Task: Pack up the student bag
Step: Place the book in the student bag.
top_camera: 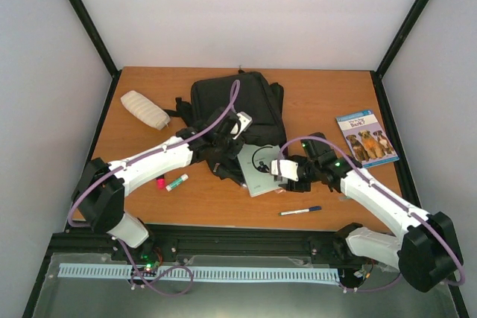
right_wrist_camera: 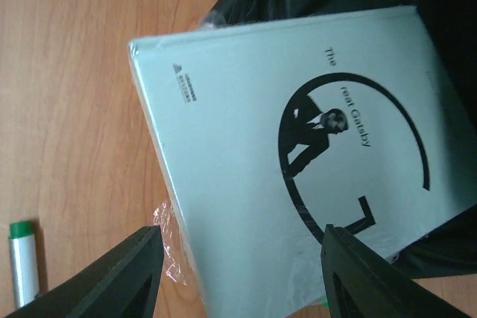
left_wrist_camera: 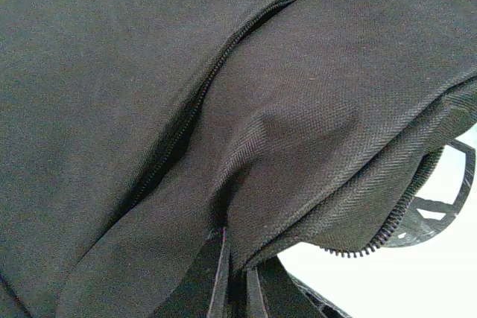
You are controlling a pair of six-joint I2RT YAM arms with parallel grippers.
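The student bag [top_camera: 257, 106] lay flat in the middle of the counter [top_camera: 320, 98], toward the far edge, with its straps spilling out to the left. The left end effector [top_camera: 218, 156] was right on the bag's near edge. In its wrist view the fingers [left_wrist_camera: 218, 277] were drawn almost together, a fold of black fabric bunched between them, pinched tight on the bag. Just right of that fold ran the open zipper edge, and a pale cover showed beneath it.

That was the Gatsby book [right_wrist_camera: 298, 147], grey-green with a black ring and a small figure on it. Its far end was tucked into the bag's mouth and its near end lay out on the wood. The right end effector [right_wrist_camera: 240, 247] hung over that near end, fingers spread wide, one to each side of the book's corner. Whether either finger touched the cover, I could not tell.

Around them sat a cream pencil pouch [top_camera: 145, 109] far left, just beside the straps, and a dog book [top_camera: 365, 138] well off to the right. A pen [top_camera: 300, 211] lay near the right arm. A green-and-white glue stick [top_camera: 177, 182] and a pink item [top_camera: 160, 182] lay close beside the left arm.
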